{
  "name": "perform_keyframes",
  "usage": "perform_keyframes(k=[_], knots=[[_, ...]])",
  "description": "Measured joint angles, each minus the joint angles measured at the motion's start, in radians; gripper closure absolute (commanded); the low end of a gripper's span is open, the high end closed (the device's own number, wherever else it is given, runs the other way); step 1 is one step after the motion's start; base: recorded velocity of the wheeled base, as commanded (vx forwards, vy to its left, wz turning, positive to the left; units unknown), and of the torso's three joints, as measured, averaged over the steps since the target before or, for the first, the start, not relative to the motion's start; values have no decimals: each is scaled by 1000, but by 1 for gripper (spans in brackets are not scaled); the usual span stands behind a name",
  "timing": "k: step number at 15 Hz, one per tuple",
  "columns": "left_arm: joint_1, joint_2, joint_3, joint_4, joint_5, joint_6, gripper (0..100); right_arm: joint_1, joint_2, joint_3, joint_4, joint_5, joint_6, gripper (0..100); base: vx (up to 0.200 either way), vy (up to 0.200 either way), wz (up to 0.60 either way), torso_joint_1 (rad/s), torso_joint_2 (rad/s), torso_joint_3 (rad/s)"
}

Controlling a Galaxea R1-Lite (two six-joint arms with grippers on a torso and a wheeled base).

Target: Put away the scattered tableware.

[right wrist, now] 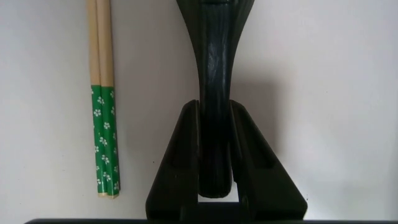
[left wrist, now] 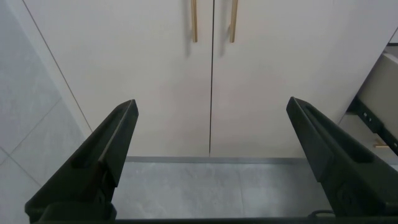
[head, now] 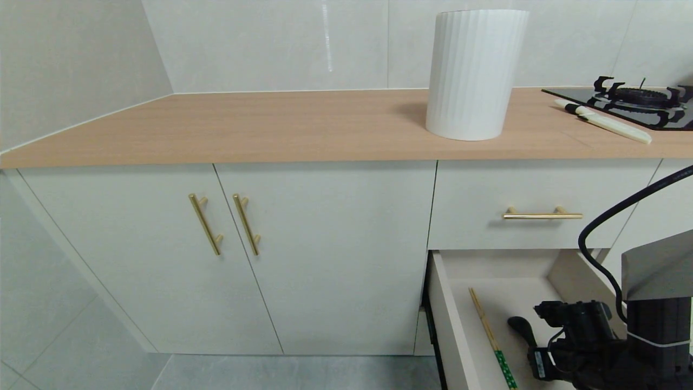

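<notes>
The right tool (right wrist: 214, 112) clamps a black spoon (right wrist: 214, 56) in the drawer (head: 446, 309), beside chopsticks (right wrist: 102, 93). The left tool (left wrist: 211, 112) stands apart.

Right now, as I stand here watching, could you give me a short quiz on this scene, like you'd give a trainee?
1. True or false: the right gripper is shut on a black utensil.
2. Where do the chopsticks lie? A) on the countertop B) in the open drawer C) on the stove
3. Fill in the blank: the left gripper, facing the cabinet doors, is ____ (open or shut).

Key: 1 true; 2 B; 3 open.
</notes>
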Motion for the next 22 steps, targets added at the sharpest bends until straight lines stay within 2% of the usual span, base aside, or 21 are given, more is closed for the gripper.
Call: perform_keyframes(k=[4,5,16,22], knots=[[0,0,0,0,0,0,0,-1,4,-1,0,-3,0,100,0,0,0,0,0,0],[0,0,0,0,0,0,0,-1,4,-1,0,-4,0,0,0,0,0,0,0,0],[0,0,0,0,0,0,0,7,-54,24,-7,-7,41,0,0,0,0,0,0,0],[0,0,0,0,1,0,0,77,-351,142,-6,-148,45,0,0,0,0,0,0,0]])
